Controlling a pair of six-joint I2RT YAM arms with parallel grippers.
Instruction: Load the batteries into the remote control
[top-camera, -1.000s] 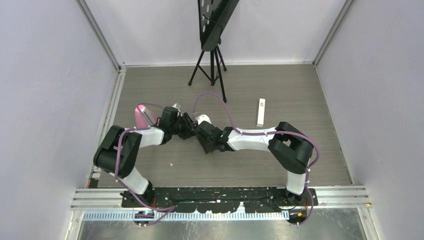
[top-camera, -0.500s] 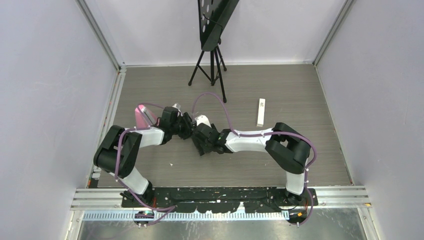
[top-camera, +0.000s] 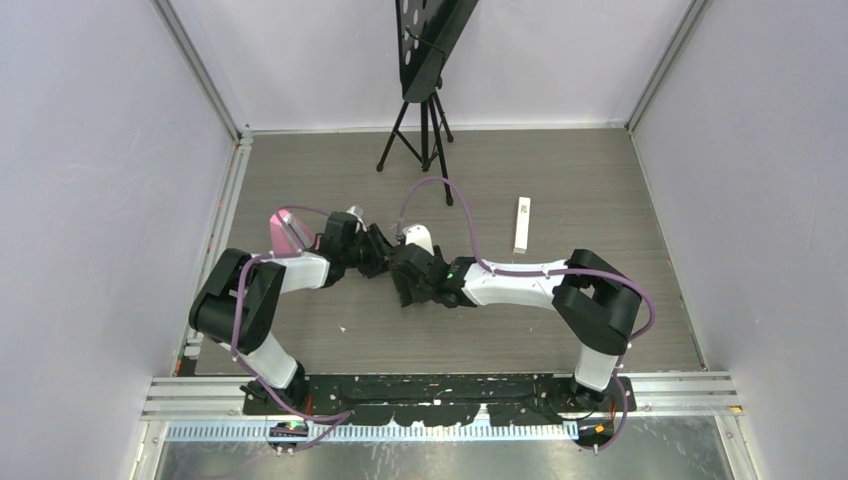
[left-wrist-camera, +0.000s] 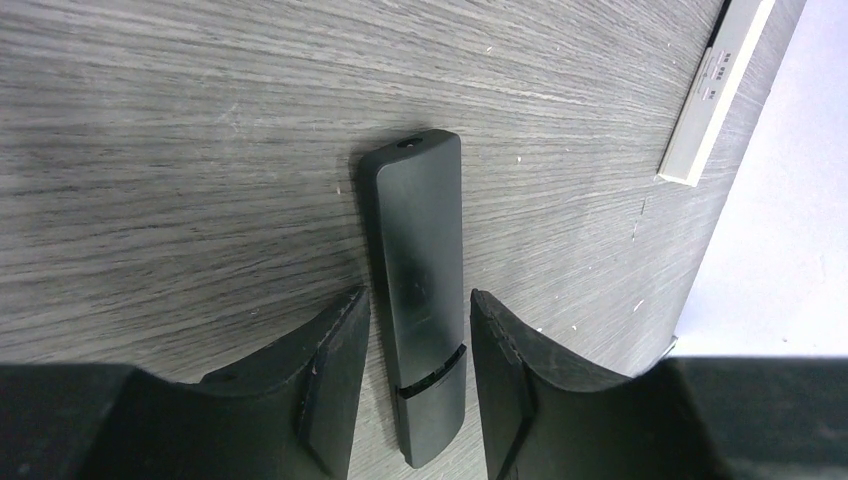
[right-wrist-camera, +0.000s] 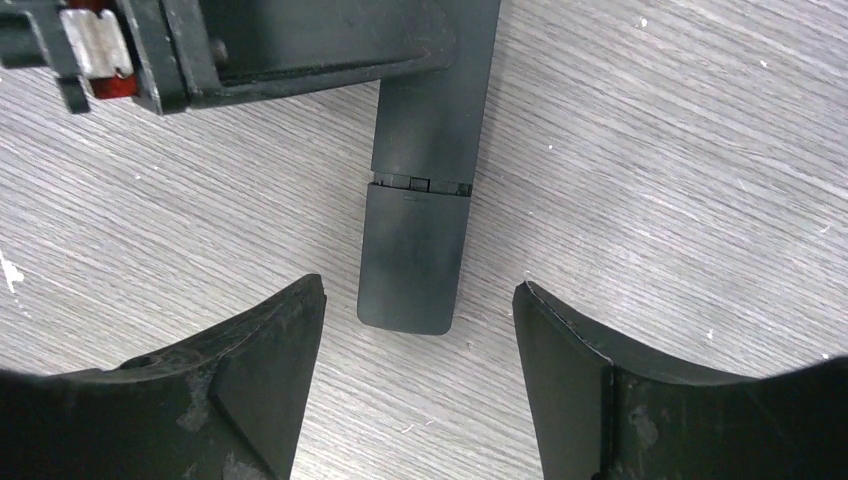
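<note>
Centre of the tabletop (top-camera: 600, 180): the dark remote control (left-wrist-camera: 420, 250) lies flat, back side up, with both arms meeting over it. My left tool (left-wrist-camera: 417, 300) is closed against the remote's two long edges just above the seam and pins it to the wood. My right tool (right-wrist-camera: 418, 290) hangs over the other end with its jaws spread wide. It holds nothing, and the battery cover (right-wrist-camera: 410, 270) sits between them untouched. The cover has slid partly open, its seam a narrow gap with the tabs showing. No batteries show in any view, so I cannot tell whether they are inside or out of frame. A white strip (top-camera: 521, 224) lies well apart to the right.

I judge the step in hand to be working that cover. To do it well I would keep the left clamp firm and level so the body cannot skate. I would then bring the right tool down square to the remote's long axis and close only on the cover, on my side of the seam. The pull should run straight along the remote's length, because a twist or lift could jam the latch.
</note>
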